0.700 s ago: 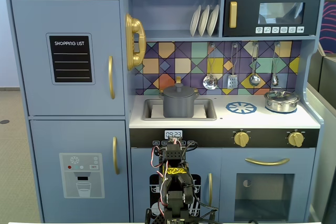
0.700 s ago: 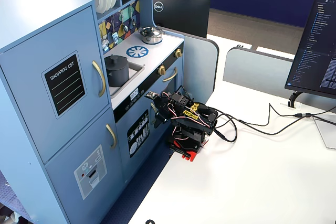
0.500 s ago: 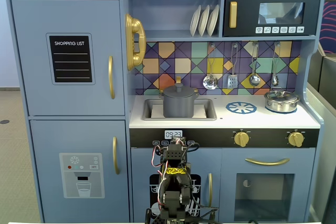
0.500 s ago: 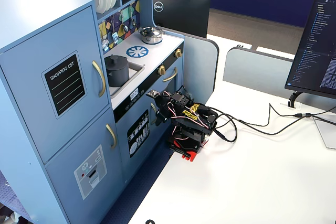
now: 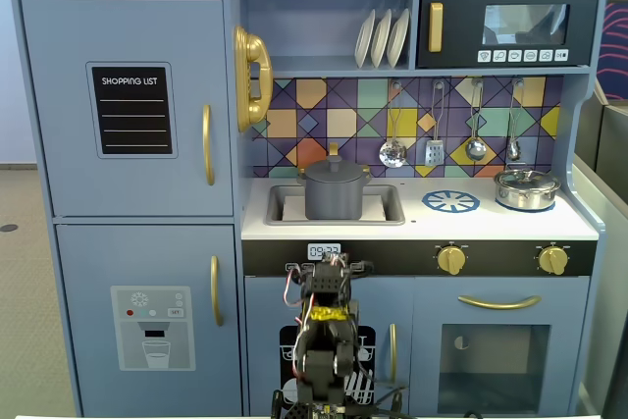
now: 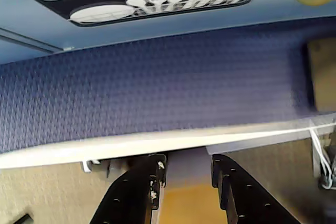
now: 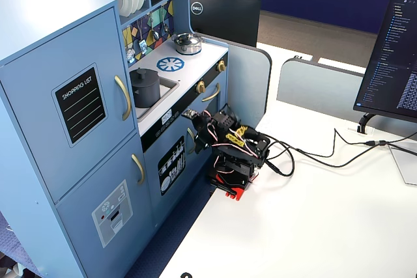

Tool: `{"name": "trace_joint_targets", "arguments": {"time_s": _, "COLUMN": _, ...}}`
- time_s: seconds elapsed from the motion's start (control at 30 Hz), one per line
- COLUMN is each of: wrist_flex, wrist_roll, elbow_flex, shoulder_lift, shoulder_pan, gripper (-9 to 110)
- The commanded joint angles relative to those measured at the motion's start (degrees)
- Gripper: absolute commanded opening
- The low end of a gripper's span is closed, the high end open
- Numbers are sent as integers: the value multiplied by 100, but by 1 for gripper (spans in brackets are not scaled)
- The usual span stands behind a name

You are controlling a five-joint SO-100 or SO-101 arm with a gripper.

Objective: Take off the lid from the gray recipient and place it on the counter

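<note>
Lid [image 5: 335, 168] sits on gray recipient [image 5: 335, 198], which stands in the sink cut-out at the left end of the counter [image 5: 491, 224], near its back edge. Gripper [image 6: 186, 174] is well below and in front of the counter's front edge, w/ fingers [image 6: 149, 182] a narrow gap apart, holding nothing. Silver pot [image 5: 526, 187] is at counter's right end.
</note>
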Motion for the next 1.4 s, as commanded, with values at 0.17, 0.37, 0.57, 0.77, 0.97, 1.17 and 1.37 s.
{"name": "trace_joint_targets", "arguments": {"time_s": 0.17, "wrist_flex": -1028, "wrist_roll": -466, "elbow_flex": -3489, "shoulder_lift": -958, "shoulder_pan": 149, "gripper": 0}}
{"name": "trace_joint_targets", "arguments": {"time_s": 0.37, "wrist_flex": -3164, "wrist_roll": -352, "elbow_flex": -3867, "shoulder_lift": -984, "shoulder_pan": 35, "gripper": 0}}
{"name": "trace_joint_targets", "arguments": {"time_s": 0.57, "wrist_flex": -4078, "wrist_roll": -413, "elbow_flex": -3823, "shoulder_lift": -1151, "shoulder_pan": -35, "gripper": 1}}
{"name": "trace_joint_targets", "arguments": {"time_s": 0.77, "wrist_flex": -4772, "wrist_roll": -387, "elbow_flex": -3841, "shoulder_lift": -1591, "shoulder_pan": -44, "gripper": 8}}
{"name": "trace_joint_targets", "arguments": {"time_s": 0.97, "wrist_flex": -5071, "wrist_roll": -334, "elbow_flex": -4140, "shoulder_lift": -2171, "shoulder_pan": -97, "gripper": 14}}
{"name": "trace_joint_targets", "arguments": {"time_s": 1.17, "wrist_flex": -5396, "wrist_roll": -141, "elbow_flex": -4438, "shoulder_lift": -2777, "shoulder_pan": -62, "gripper": 15}}
{"name": "trace_joint_targets", "arguments": {"time_s": 1.37, "wrist_flex": -6108, "wrist_roll": -114, "elbow_flex": -4456, "shoulder_lift": -3270, "shoulder_pan": -18, "gripper": 14}}
